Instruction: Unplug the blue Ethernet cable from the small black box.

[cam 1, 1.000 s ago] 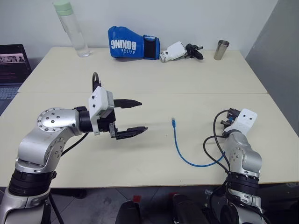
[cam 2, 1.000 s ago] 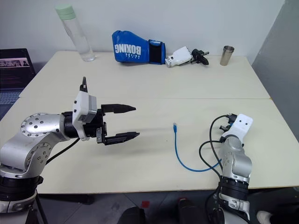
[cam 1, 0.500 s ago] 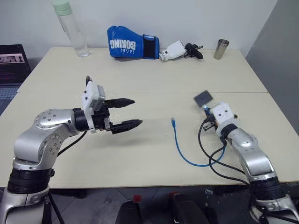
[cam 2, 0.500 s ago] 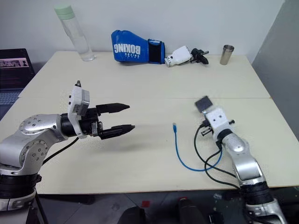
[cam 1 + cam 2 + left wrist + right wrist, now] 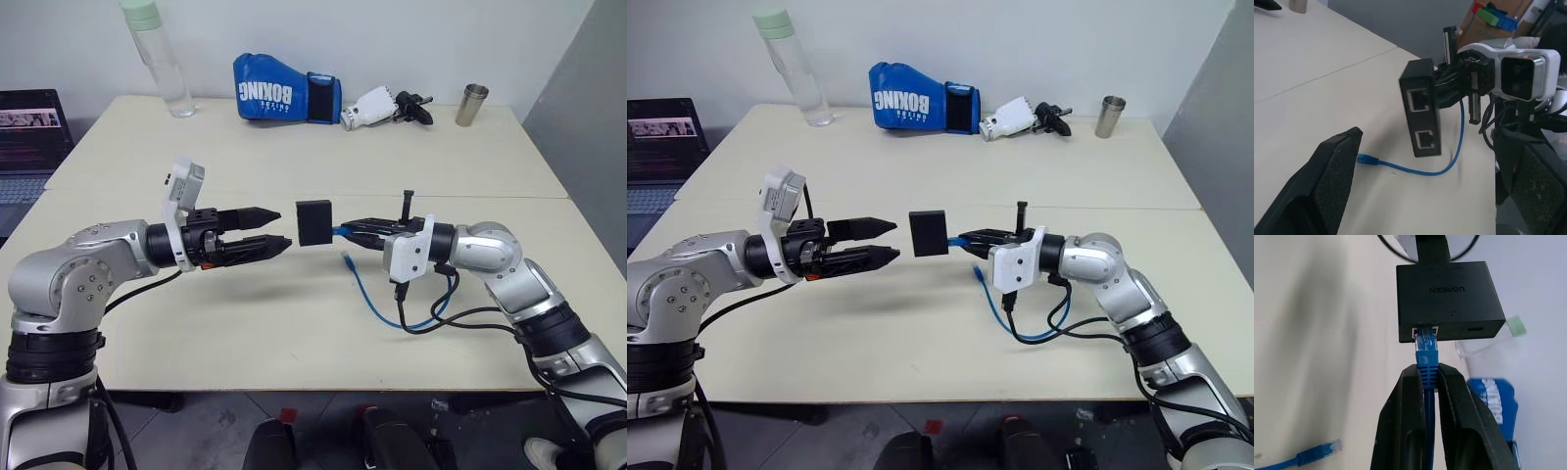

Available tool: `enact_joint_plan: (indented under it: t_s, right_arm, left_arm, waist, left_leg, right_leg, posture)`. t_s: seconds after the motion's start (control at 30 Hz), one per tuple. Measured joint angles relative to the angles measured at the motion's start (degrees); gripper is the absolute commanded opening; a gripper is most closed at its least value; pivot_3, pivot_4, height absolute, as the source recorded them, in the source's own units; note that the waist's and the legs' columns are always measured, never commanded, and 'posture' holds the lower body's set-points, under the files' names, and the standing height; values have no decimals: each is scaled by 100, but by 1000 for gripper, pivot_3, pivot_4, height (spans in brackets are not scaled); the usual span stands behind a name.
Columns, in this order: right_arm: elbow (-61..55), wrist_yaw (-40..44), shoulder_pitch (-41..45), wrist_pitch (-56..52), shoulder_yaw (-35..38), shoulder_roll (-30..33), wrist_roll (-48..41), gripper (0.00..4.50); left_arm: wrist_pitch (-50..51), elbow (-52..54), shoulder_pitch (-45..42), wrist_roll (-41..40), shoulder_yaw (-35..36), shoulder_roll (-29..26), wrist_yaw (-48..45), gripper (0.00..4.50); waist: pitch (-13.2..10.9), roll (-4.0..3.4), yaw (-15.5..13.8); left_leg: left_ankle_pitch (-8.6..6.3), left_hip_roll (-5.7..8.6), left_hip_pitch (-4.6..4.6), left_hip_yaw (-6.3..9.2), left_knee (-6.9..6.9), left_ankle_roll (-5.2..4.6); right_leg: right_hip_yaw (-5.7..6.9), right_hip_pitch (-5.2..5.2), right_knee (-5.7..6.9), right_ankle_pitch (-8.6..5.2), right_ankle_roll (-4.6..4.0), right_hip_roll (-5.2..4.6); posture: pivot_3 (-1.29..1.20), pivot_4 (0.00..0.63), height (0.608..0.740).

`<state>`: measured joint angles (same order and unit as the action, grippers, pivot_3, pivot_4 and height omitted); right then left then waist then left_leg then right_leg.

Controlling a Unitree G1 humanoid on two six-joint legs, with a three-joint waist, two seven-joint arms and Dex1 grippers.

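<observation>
While the right gripper (image 5: 1428, 374) reaches in level from the right with its two black fingers pinched together on the thin bright-blue Ethernet cable (image 5: 997, 305) just behind its plug, the small matte black box (image 5: 928, 233) hangs in the air above the middle of the pale cream table (image 5: 294, 157). The plug sits in a port on the side of the box that faces the right gripper, so the box is carried by the cable alone. From the pinch point the cable drops to the tabletop, curves in a loose loop under the right arm, and ends in a free blue plug lying on the table just below the box.

The left gripper (image 5: 278, 229) points level toward the box from the left, its two black fingers spread wide apart and holding nothing. Its fingertips (image 5: 888, 225) stand just beside the box without touching it. In the left wrist view, the face of the box turned toward this gripper shows two empty sockets, one above the other.

Along the far edge of the table stand a tall clear plastic bottle with a pale green cap (image 5: 157, 57), a blue boxing glove with white lettering (image 5: 284, 88), a small white and black device lying on its side (image 5: 384, 104), and a small metal cup (image 5: 471, 104). A dark laptop screen (image 5: 27, 117) sits beyond the table's far left corner.
</observation>
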<state>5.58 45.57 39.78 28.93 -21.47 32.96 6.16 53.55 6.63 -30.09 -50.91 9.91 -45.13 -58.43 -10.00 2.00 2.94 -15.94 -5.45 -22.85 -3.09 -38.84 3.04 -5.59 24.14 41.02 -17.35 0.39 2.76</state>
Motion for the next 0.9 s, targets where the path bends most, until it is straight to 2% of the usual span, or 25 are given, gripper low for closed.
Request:
enact_joint_plan:
  t_s: [0.3,0.4,0.6,0.7,0.9]
  right_arm:
    - [301,190,228,251,-28,-269,59,94]
    - [334,200,228,255,-28,-306,61,92]
    - [335,248,229,255,-27,-373,62,92]
    - [336,277,229,255,-27,-384,115,92]
    - [369,285,229,237,-27,-391,206,91]
  left_arm:
    - [147,-58,-1,-77,7,257,224,4500]
    - [150,-58,-1,-77,7,262,226,4010]
    - [150,-81,-1,-75,7,277,249,2692]
    - [150,-81,-1,-72,-21,277,184,2177]
    - [150,-61,-1,-71,-91,285,98,806]
  waist:
    - [0,0,-2]
    - [0,0,-3]
    - [0,0,-3]
    - [0,0,-3]
    - [0,0,-3]
  left_leg:
    - [8,-1,2,0,-1,13]
    - [9,-1,2,0,-1,15]
    - [9,0,1,0,-1,15]
    - [9,0,2,1,-1,16]
    - [10,0,2,0,-1,17]
  right_leg:
    - [0,1,7,0,-1,-1]
    - [-1,0,7,0,-1,-1]
    - [-1,0,7,0,-1,-1]
    - [0,0,7,0,-1,-1]
    - [-1,0,8,0,-1,-1]
  posture:
    - [0,150,740]
    - [0,150,740]
    - [0,150,740]
    - [0,150,740]
    - [0,150,740]
